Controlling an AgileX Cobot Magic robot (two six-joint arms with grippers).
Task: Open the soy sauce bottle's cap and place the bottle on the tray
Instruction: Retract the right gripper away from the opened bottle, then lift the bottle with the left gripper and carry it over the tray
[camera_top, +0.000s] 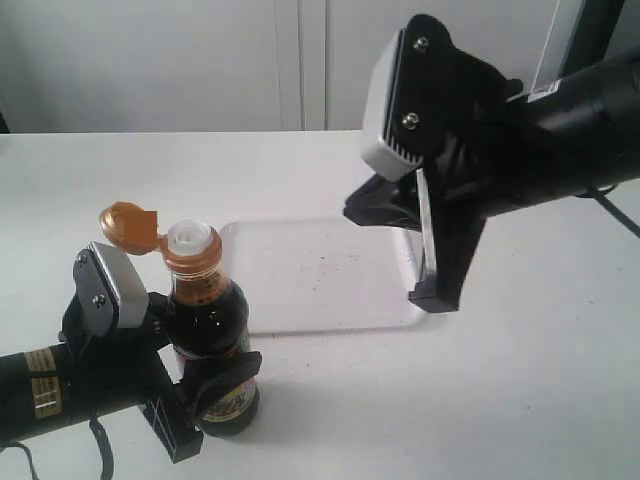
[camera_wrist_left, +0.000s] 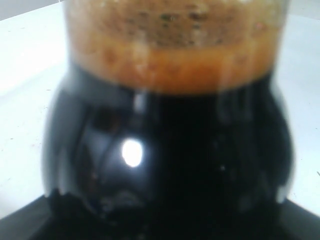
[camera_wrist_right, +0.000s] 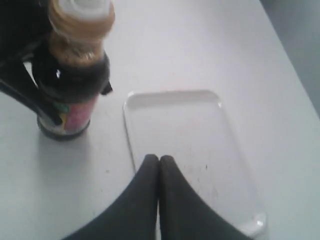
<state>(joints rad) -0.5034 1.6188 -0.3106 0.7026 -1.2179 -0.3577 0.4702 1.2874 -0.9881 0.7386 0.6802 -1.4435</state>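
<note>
The soy sauce bottle (camera_top: 212, 330) stands upright on the white table, left of the tray (camera_top: 320, 275). Its orange-gold cap (camera_top: 128, 226) is flipped back on its hinge, and the white spout (camera_top: 190, 236) is bare. My left gripper (camera_top: 205, 385) is shut on the bottle's lower body. In the left wrist view the dark bottle (camera_wrist_left: 170, 150) fills the picture and hides the fingers. My right gripper (camera_top: 432, 292) hangs above the tray's right end, fingers pressed together with nothing between them. The right wrist view shows the right gripper (camera_wrist_right: 159, 161) over the tray (camera_wrist_right: 220, 130), with the bottle (camera_wrist_right: 70, 85) off to one side.
The tray is lightly speckled with nothing on it. The white table (camera_top: 520, 400) stretches bare round the tray and bottle. A pale wall (camera_top: 200, 60) runs behind the table's far edge.
</note>
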